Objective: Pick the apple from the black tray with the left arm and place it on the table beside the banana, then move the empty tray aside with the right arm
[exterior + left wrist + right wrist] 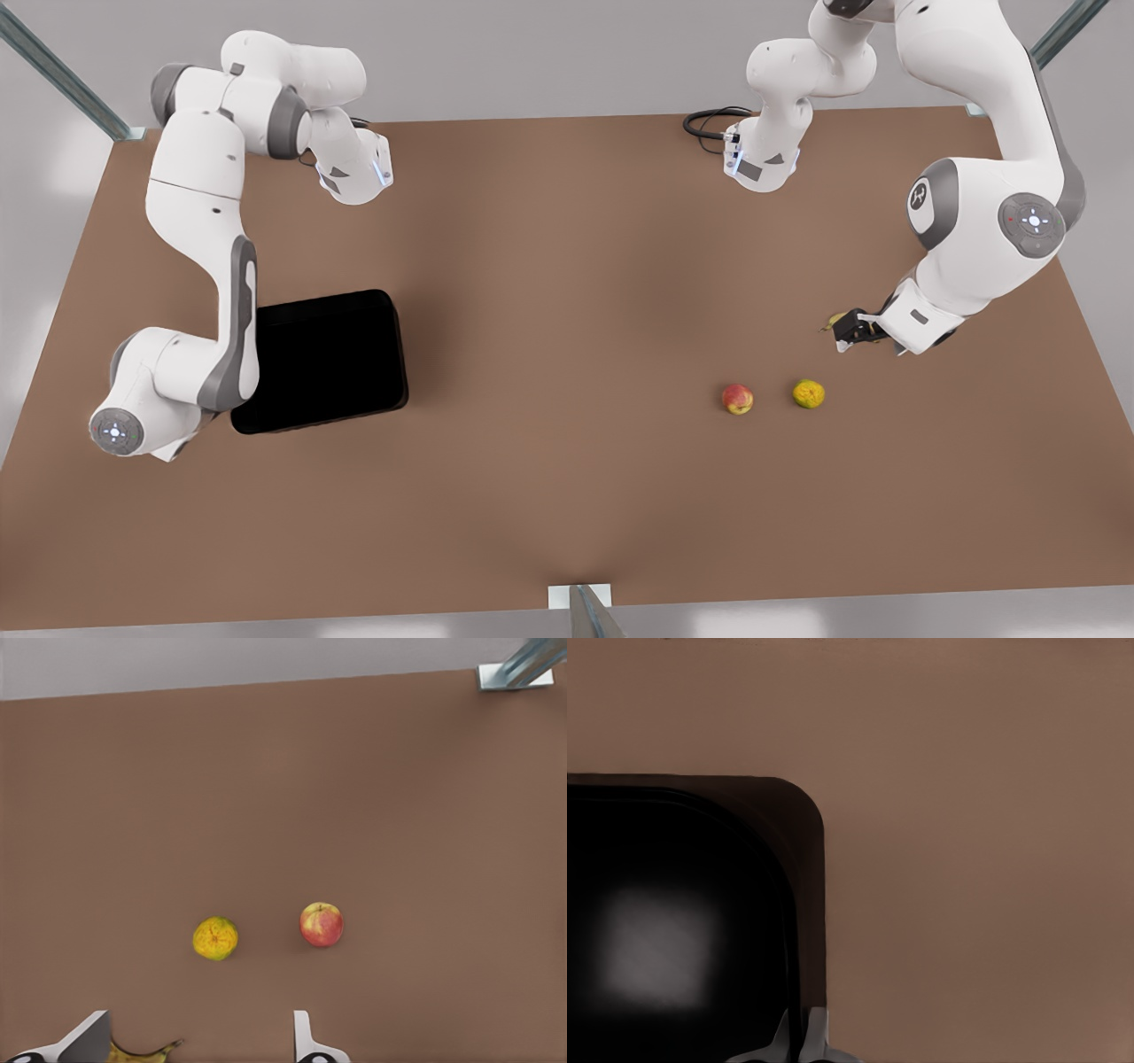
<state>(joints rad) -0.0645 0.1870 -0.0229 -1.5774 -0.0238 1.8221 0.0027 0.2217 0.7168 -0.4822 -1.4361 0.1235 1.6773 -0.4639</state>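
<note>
The apple (737, 399) (321, 924), red and yellow, rests on the bare table at the front view's right, well away from the black tray (390, 354). The banana (833, 319) (142, 1051) lies just behind it, partly hidden under my left gripper (855, 332) (195, 1054). That gripper is open and empty, hovering above the banana. The tray holds nothing. At its corner on the front view's left, my right gripper (799, 1041) is shut on the tray's rim (806, 842), one finger on each side of the wall.
A yellow-green round fruit (808, 393) (215, 938) sits between the apple and the banana. A black cable (709, 120) loops at the table's far edge. Open brown tabletop (567, 354) stretches between the tray and the fruit.
</note>
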